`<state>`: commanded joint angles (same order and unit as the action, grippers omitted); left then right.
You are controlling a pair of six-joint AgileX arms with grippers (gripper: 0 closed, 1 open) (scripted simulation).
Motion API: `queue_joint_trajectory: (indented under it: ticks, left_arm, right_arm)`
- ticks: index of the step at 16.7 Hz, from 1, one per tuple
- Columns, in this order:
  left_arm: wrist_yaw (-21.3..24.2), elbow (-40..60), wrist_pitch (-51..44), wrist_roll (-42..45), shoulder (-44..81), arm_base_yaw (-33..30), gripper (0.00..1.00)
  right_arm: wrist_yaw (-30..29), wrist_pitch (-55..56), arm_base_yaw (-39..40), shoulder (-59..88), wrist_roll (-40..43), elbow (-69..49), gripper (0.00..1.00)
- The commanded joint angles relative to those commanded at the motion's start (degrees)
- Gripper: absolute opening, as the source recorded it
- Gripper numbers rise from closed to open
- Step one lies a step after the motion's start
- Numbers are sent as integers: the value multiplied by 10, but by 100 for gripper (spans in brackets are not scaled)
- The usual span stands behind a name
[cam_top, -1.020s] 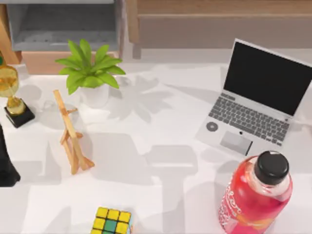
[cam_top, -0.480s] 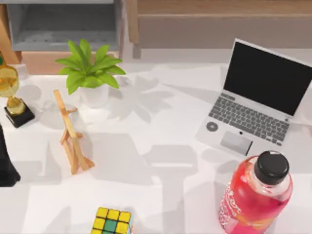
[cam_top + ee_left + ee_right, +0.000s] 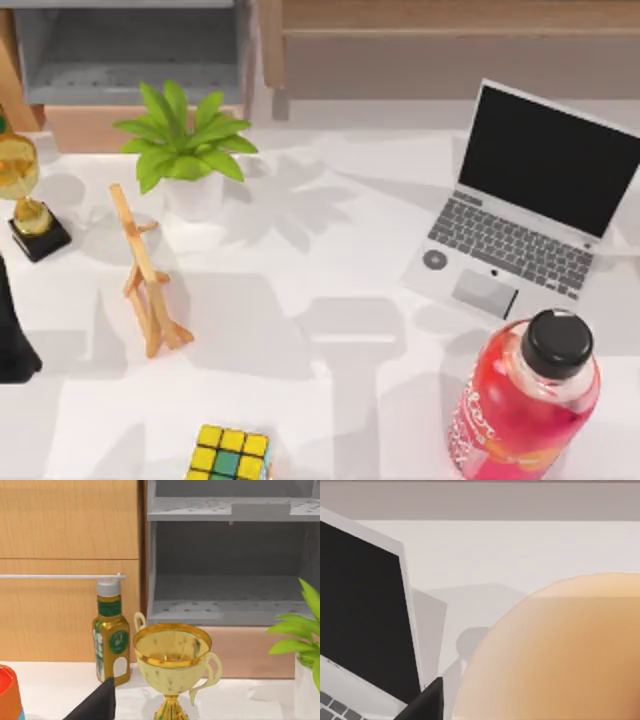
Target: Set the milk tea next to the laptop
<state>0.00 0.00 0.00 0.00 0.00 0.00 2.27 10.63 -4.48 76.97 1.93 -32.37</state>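
Observation:
The milk tea [image 3: 555, 655] looms as a broad peach-orange surface very close in the right wrist view. A dark part of my right gripper [image 3: 427, 702] shows right beside it, at its edge. Whether they touch I cannot tell. The silver-grey laptop [image 3: 520, 205] stands open at the table's right, its black screen [image 3: 360, 610] just beyond the cup in the right wrist view. My left arm [image 3: 12, 335] is parked at the table's left edge. A dark tip of the left gripper [image 3: 95, 705] points toward a gold trophy [image 3: 172, 665].
A pink-red bottle [image 3: 525, 400] with a black cap stands in front of the laptop. A potted plant [image 3: 185, 150], a wooden stand [image 3: 145, 275], the trophy [image 3: 25, 195] and a colour cube [image 3: 230, 455] occupy the left half. A green-gold bottle [image 3: 111, 635] stands by the shelf.

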Motion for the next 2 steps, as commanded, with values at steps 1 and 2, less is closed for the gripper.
queue_joint_trajectory:
  ticks: [1,2]
  left_arm:
    - [0,0,0,0,0,0,100]
    - [0,0,0,0,0,0,100]
  right_arm:
    - [0,0,0,0,0,0,100]
    - [0,0,0,0,0,0,100]
